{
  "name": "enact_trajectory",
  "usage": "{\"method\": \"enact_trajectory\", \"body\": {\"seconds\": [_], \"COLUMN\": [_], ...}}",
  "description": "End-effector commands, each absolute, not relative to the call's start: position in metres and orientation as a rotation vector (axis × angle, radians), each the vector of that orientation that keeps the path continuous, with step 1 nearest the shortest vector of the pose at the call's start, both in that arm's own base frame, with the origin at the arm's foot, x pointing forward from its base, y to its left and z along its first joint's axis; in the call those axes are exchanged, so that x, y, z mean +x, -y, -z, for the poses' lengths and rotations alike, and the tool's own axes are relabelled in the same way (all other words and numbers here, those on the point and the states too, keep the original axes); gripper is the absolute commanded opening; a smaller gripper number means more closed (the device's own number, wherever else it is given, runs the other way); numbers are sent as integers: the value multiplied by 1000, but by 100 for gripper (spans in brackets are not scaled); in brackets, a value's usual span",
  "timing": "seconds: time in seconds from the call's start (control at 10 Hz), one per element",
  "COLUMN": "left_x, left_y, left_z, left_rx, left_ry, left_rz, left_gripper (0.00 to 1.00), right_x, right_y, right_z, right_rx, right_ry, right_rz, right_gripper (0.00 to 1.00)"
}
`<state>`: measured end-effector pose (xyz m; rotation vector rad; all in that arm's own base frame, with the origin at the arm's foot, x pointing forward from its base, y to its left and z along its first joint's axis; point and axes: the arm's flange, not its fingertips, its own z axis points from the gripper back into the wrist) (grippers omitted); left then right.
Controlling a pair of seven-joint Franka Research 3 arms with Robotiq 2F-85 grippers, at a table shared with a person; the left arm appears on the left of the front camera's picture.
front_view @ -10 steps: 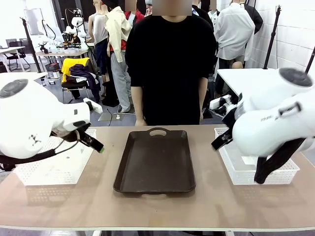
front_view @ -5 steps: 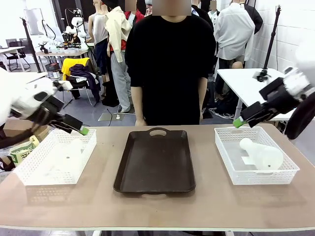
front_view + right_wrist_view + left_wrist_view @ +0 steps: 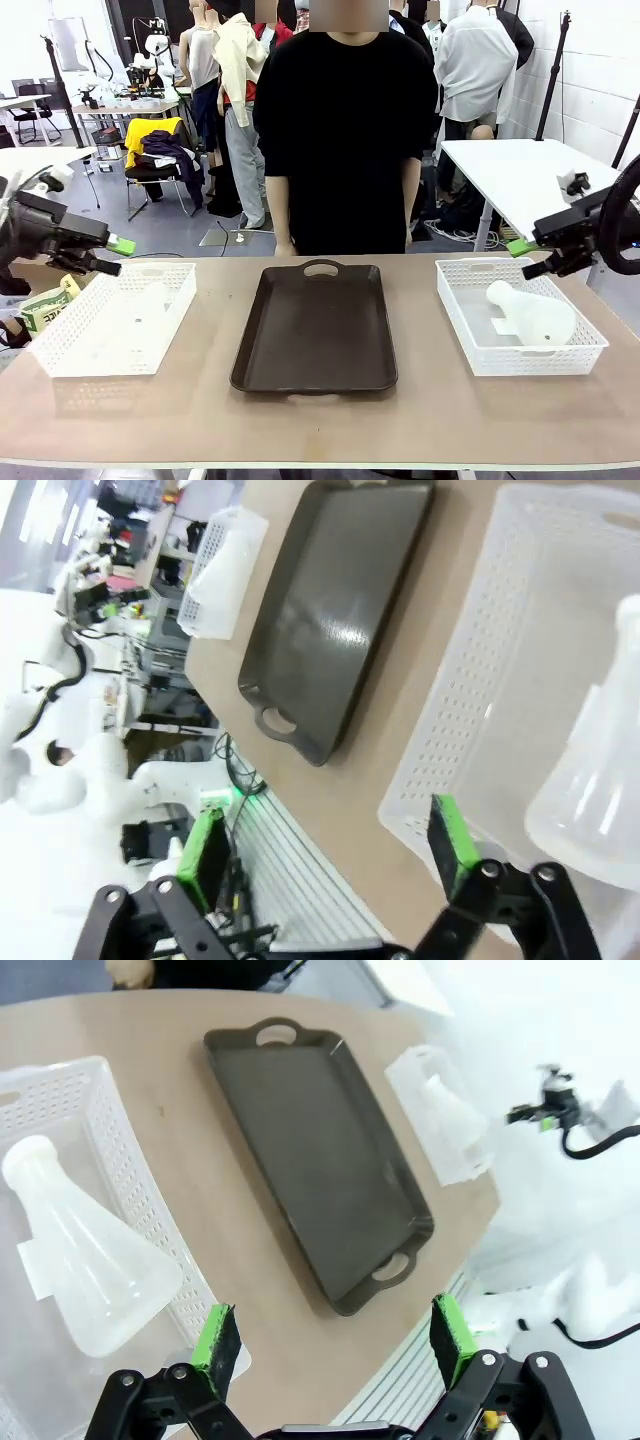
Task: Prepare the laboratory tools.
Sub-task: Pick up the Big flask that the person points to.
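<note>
One frosted-white conical flask (image 3: 148, 299) lies on its side in the left white mesh basket (image 3: 70, 340); the left wrist view has this flask (image 3: 82, 1252) close below. The second flask (image 3: 532, 312) lies on its side in the right mesh basket (image 3: 470, 335), and it fills the right edge of the right wrist view (image 3: 600, 790). My left gripper (image 3: 112, 257) hangs open above the left basket's far left corner, holding nothing. My right gripper (image 3: 523, 259) hangs open over the right basket's far right corner, also holding nothing. Each wrist view confirms the spread: left gripper (image 3: 335, 1335), right gripper (image 3: 330, 845).
A dark brown tray (image 3: 315, 325) with handles lies at the table's middle between the baskets, also seen as the tray (image 3: 320, 1150) and the tray (image 3: 340, 610). A person in a black top (image 3: 345, 130) stands at the far edge behind it. A small box (image 3: 45, 308) sits left of the left basket.
Both arms have pulled back outward from over the table to its left and right ends, uncovering the baskets and flasks. The flasks and tray have not moved.
</note>
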<state>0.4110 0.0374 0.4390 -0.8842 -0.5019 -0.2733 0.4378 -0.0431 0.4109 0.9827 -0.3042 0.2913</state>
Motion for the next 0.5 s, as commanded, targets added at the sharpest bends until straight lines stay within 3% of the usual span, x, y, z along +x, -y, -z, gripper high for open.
{"method": "enact_trajectory", "body": {"seconds": [0.0, 0.4], "left_x": [424, 415], "left_y": [-69, -109], "left_z": [-426, -416], "left_rx": [-964, -1041], "left_ry": [517, 526], "left_rz": [215, 157], "left_gripper": [100, 100], "right_x": [448, 442], "right_y": [56, 75], "right_z": [-412, -425], "right_rx": [1001, 980], "right_ry": [322, 360], "right_rz": [-244, -213], "right_gripper": [100, 100]}}
